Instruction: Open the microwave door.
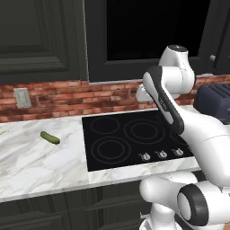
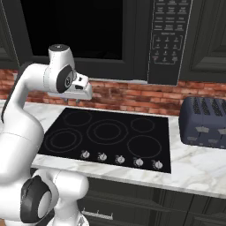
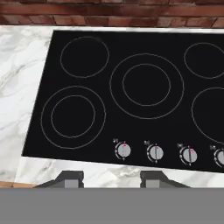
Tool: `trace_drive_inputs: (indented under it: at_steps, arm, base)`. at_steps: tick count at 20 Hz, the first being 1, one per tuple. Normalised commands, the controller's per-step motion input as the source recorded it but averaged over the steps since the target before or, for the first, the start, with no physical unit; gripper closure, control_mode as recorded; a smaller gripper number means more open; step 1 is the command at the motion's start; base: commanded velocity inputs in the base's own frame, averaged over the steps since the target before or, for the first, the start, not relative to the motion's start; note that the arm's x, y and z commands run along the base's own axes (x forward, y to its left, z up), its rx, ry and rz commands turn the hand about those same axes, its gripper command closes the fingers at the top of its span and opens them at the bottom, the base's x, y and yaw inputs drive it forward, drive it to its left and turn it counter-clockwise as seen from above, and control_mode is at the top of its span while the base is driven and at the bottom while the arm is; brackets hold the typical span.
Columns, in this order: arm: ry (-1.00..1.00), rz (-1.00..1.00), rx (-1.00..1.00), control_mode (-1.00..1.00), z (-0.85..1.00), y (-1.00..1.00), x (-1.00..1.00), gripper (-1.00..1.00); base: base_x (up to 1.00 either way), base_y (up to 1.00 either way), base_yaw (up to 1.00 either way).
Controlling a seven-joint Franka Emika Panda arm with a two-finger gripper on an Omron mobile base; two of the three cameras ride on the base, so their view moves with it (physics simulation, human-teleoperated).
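Jaws of gripper (image 3: 111,177) spread, empty, aimed down at cooktop (image 3: 131,87); microwave door (image 2: 75,35) well above and behind, untouched

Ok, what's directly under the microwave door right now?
Under the microwave door runs the brick backsplash, then the cooktop on the marble counter. The tool hangs over the cooktop's front edge, and the arm covers part of the bricks.

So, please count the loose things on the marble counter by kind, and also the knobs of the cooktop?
Cucumber: 1
Toaster: 1
Cooktop knobs: 5
Total: 7
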Motion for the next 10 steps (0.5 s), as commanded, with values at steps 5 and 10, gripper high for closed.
trace_drive_inputs:
  at_steps: [5, 10]
  arm:
    - [-0.15, 0.00, 0.00, -1.00, 0.06, -0.06, -0.12, -1.00]
    - [-0.16, 0.00, 0.00, -1.00, 0.35, -0.36, -0.25, -1.00]
  base:
    - [0.00, 0.00, 0.00]
    - [0.00, 0.00, 0.00]
